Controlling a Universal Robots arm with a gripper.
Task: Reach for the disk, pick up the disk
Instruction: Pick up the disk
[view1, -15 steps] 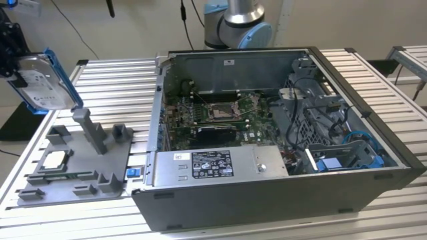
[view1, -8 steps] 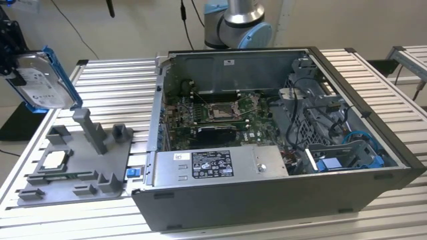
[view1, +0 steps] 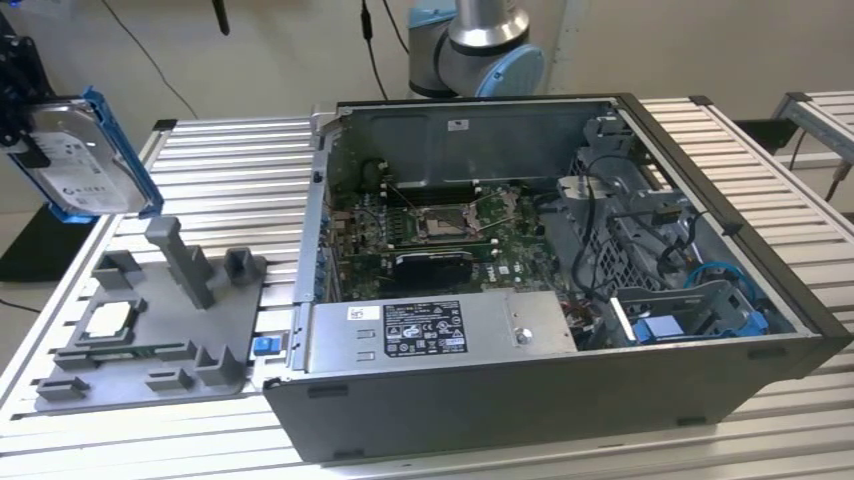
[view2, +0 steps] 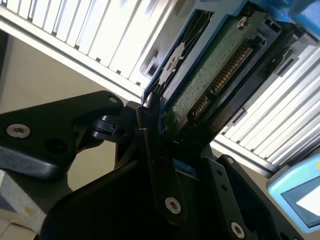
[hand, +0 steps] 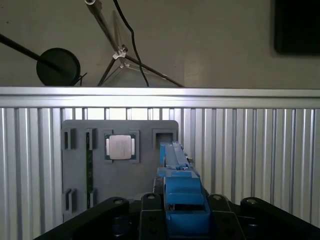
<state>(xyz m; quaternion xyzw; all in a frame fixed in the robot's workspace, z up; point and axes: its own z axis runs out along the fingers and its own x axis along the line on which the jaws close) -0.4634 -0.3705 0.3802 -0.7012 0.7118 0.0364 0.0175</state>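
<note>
Everything is carried by a table (view1: 227, 170) made of silver metal slats (narrow ribs with dark gaps between them). Two things are laid directly on it. An open computer case (view1: 534, 400) is laid on its side, covering most of the half toward the exterior view's right. A flat grey fixture plate (view1: 160, 330) with upright posts is placed just beside the case, near the edge at the exterior view's left. In the first wrist view this plate is seen near the table's edge rail (hand: 160, 97).

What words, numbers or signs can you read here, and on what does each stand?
None can be read.
Disk: white label, print too small.
Power supply: label print too small.
Case's rear wall: small sticker, too small.
</note>
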